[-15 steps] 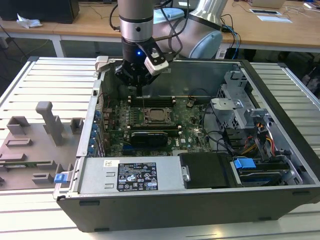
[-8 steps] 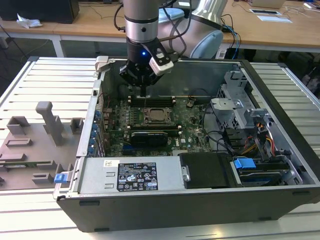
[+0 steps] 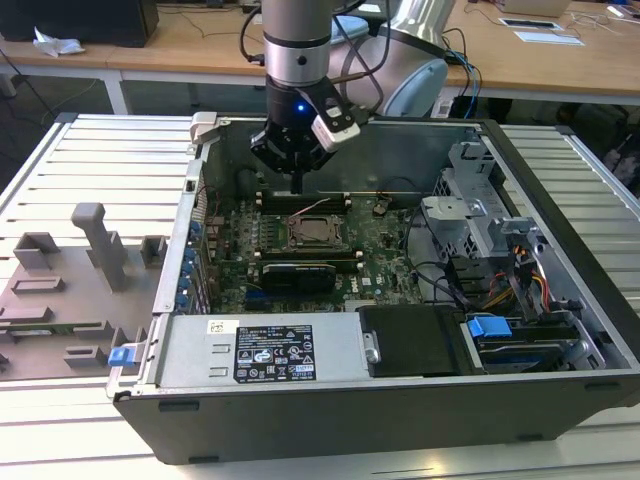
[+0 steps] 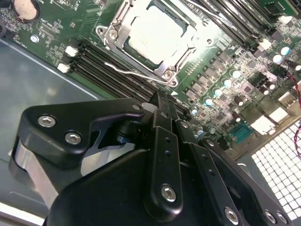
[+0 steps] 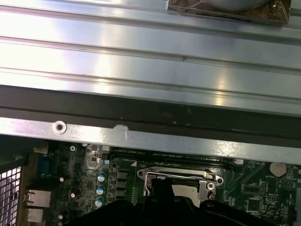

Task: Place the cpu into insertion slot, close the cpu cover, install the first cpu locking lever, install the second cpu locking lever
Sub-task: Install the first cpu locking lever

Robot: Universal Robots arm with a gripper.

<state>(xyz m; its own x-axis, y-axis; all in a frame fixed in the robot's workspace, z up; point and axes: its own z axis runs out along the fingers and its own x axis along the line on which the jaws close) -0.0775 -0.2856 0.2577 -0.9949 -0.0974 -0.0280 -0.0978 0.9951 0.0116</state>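
Gripper (image 4: 160,100) of black metal, pinched together empty, is held near flat silvery-grey square cpu (image 4: 153,35) seated under thin metal-frame cpu cover (image 4: 134,55); thin wire lever (image 4: 123,69) is seen between

A silver, ribbed metal counter (image 3: 100,150) spans the frame. An open, dark computer case (image 3: 330,410) lies flat on it across the centre and right. At lower left, a grey fixture plate (image 3: 60,300) with upright blocks rests on the counter.

cpu (image 4: 153,35) silvery-grey | motherboard (image 4: 51,23) green | pincer (image 4: 159,100) black | case (image 3: 330,420) dark-grey
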